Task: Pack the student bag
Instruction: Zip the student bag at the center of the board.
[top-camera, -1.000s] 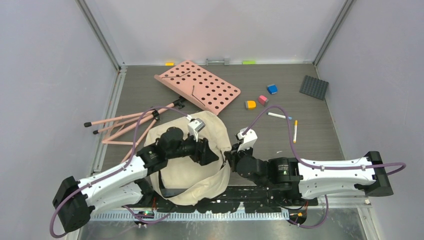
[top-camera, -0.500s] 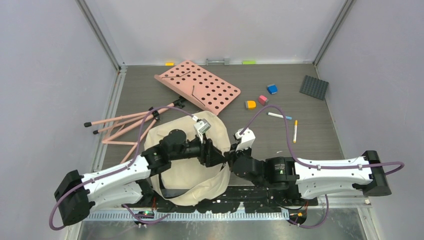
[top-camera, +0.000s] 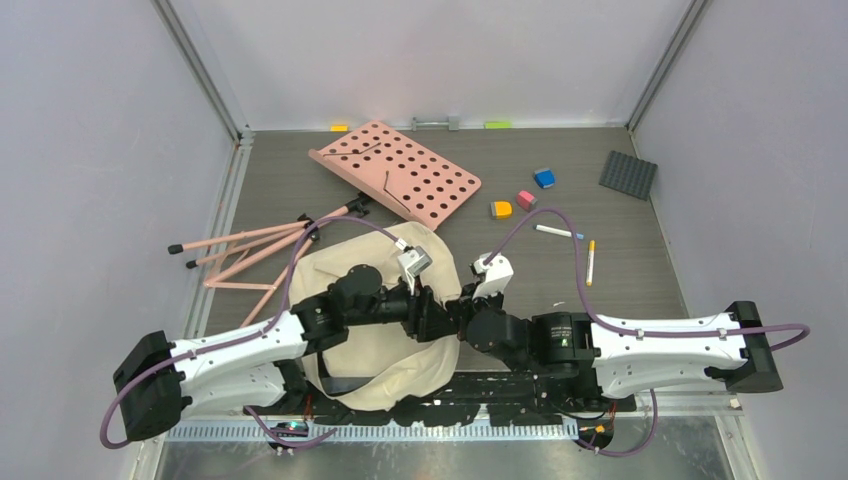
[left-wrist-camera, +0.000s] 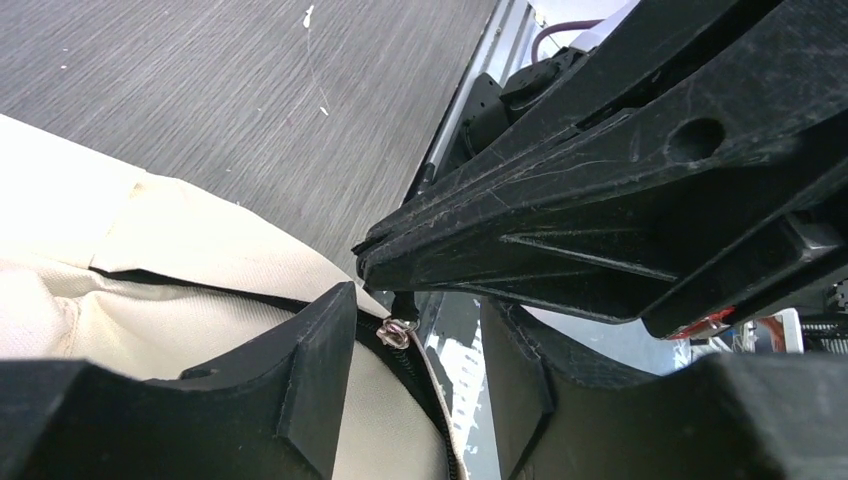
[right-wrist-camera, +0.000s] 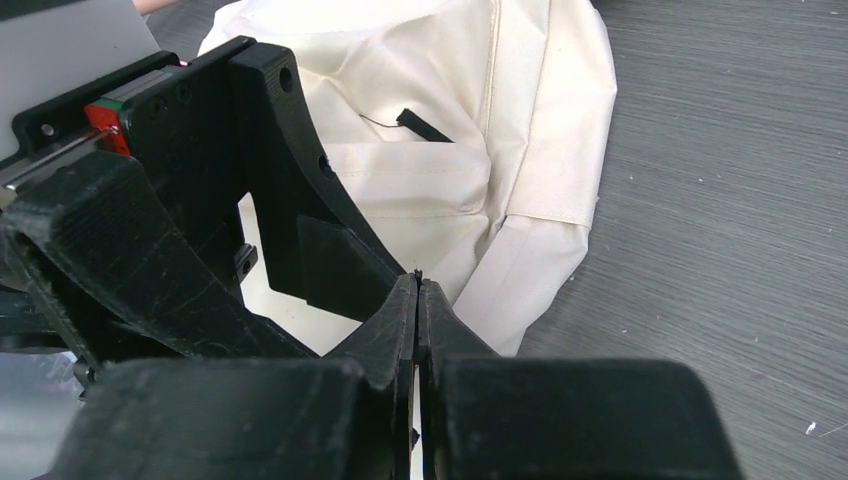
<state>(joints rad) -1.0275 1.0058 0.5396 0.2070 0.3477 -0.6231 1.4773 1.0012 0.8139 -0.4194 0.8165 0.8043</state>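
one cream student bag (top-camera: 385, 360), crumpled, black zip (left-wrist-camera: 412, 365); l jaws spread, r jaws shut.

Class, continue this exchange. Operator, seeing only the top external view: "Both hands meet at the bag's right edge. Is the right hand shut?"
Observer: Yes. The right wrist view shows the fingertips of the right hand pressed together.
Operator: On anything?
Observer: In the left wrist view, a small black zipper pull seems pinched at their tip.
Operator: And the left hand?
Observer: Open; its fingers flank the metal slider on the student bag.
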